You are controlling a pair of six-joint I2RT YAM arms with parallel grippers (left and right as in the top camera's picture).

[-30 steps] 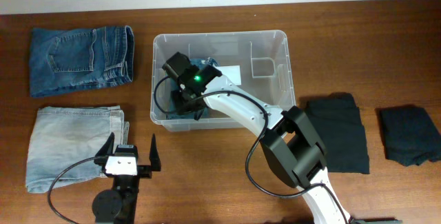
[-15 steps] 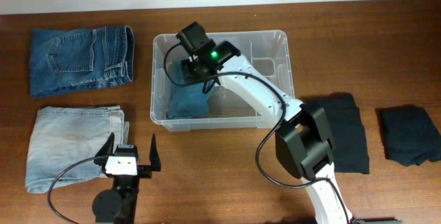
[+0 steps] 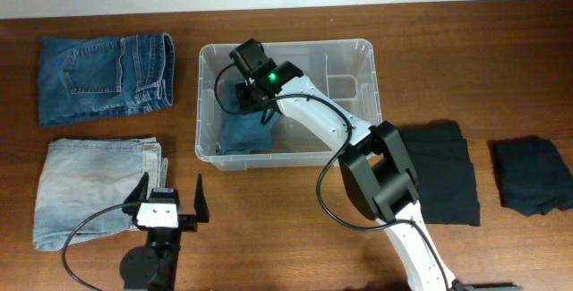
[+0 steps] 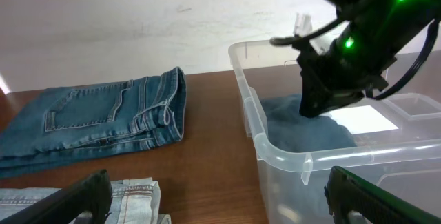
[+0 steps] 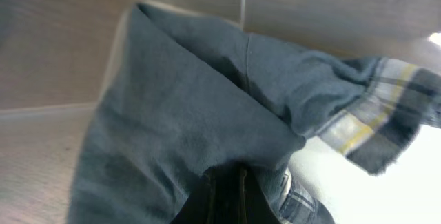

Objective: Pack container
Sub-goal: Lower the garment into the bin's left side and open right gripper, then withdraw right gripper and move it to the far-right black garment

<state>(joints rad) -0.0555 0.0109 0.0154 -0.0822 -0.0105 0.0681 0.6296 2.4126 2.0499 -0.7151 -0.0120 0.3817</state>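
Note:
The clear plastic container stands at the table's middle back; it also shows in the left wrist view. My right gripper is inside its left half, shut on a blue-grey garment with a plaid lining, which hangs from the jaws onto the bin floor. In the left wrist view the right gripper pinches the cloth from above. My left gripper is open and empty near the front edge, right of the light jeans.
Folded dark blue jeans lie back left, folded light jeans front left. A black garment lies right of the bin and a smaller dark one at far right.
My right gripper moved level with the garment from the bin's front left toward its back, then shifted slightly left. The left arm has not moved.

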